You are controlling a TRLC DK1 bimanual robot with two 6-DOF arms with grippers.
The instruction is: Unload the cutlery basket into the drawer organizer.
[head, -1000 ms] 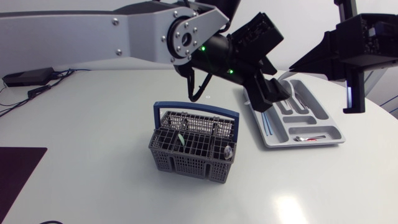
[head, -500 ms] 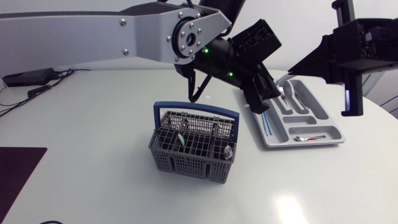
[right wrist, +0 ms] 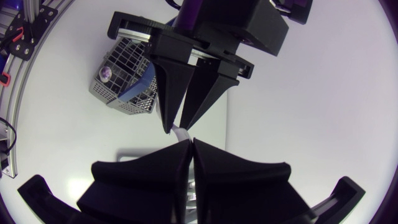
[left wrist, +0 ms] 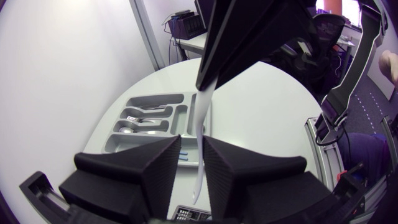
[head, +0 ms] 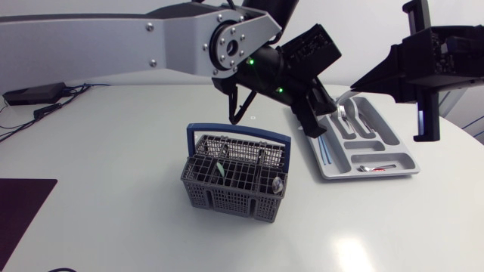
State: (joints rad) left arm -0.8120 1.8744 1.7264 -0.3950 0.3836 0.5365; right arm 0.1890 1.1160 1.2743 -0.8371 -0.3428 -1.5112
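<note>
Head view: the table lies bare to the left of and in front of the basket, which stands near the middle. The organizer lies apart to the basket's right, close to the table's far right edge. The left arm passes above the table behind the basket, and the left gripper hangs over the organizer's left rim. The right gripper hangs above the organizer's far end, tip to tip with the left one.

In the left wrist view a thin white utensil runs lengthwise between the left gripper's fingers. They stand narrowly apart, the gap wider than the utensil, so they do not pinch it. Its far end sits in the tip of the right gripper, whose jaws are closed on it. In the right wrist view they meet along a thin line with the white end at their tips.

In the organizer, forks and a spoon lie in the far compartments. A bluish piece lies in the long left one, and a small piece in the near cross one. The basket's blue handle stands upright. Inside it are a green-tipped piece and, in the near right corner, a round shiny piece.
</note>
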